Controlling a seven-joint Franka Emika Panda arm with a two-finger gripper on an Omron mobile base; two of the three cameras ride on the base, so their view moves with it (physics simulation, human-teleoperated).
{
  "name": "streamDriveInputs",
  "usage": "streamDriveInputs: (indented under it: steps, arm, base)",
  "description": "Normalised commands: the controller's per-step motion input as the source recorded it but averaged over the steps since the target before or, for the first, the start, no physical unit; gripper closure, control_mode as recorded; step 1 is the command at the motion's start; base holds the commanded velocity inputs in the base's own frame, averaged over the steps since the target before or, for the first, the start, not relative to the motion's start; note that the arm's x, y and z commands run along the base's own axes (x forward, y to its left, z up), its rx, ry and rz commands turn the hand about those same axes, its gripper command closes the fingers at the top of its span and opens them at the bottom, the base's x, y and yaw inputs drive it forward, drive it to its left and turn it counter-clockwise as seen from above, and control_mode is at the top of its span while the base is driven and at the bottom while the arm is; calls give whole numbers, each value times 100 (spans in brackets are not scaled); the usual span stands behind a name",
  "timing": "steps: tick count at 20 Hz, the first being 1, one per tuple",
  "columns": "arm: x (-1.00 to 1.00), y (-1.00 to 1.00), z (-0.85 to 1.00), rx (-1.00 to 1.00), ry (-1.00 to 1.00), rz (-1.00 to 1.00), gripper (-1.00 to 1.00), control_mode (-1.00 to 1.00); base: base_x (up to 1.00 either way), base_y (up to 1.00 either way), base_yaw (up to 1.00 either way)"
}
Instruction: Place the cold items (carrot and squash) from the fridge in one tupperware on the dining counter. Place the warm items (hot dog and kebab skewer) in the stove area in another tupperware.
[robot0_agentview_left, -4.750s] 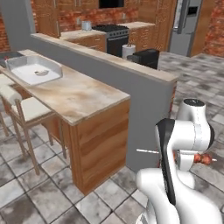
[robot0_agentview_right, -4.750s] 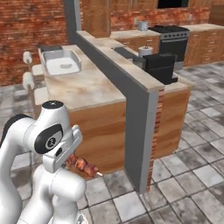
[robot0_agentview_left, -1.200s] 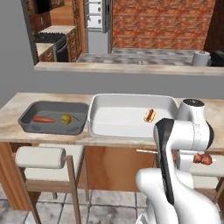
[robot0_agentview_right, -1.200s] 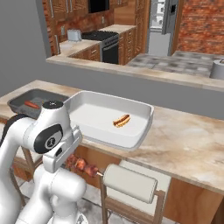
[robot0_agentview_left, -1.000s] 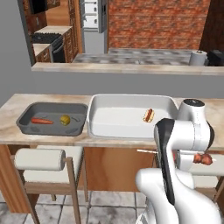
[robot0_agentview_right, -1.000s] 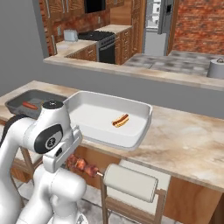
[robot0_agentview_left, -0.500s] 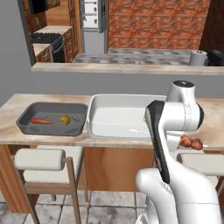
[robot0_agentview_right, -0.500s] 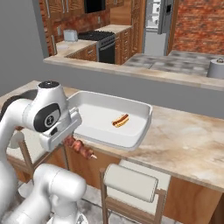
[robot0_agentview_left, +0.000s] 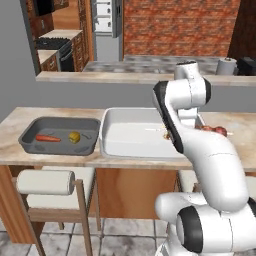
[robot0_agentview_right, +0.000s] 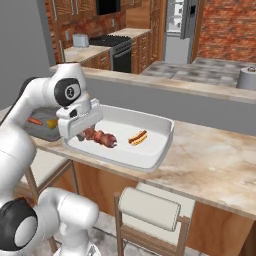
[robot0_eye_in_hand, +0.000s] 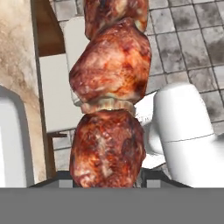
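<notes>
Clamped on the kebab skewer (robot0_agentview_right: 99, 136), the gripper (robot0_agentview_right: 86, 134) has lifted from below counter height a moment ago to hang in front of the counter's edge, short of the white tupperware (robot0_agentview_right: 159, 150), so the warm item now looks set for carrying in. In that same tupperware the hot dog (robot0_agentview_right: 138, 136) already lies, just beyond the skewer's tip. Left of the white tupperware sits the grey tupperware (robot0_agentview_left: 30, 135) with the carrot (robot0_agentview_left: 48, 138) and squash (robot0_agentview_left: 74, 137), so the cold half seems done.
</notes>
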Motion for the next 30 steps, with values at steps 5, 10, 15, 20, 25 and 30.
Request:
streamDriveInputs:
  steps: [5,10,15,20,25,30]
  arm:
    - [92,-30,-44,3,-16,0,100,-100]
    - [84,-8,-70,10,-39,1,100,-100]
    - [99,9,-61,1,-20,4,100,-100]
    - [100,16,-57,0,-3,5,100,-100]
    - [100,2,-49,1,0,7,100,-100]
    - [100,0,-42,5,0,8,100,-100]
  base:
    - [0,0,0]
    - [0,0,0]
    - [0,0,0]
    - [0,0,0]
    - [0,0,0]
    - [0,0,0]
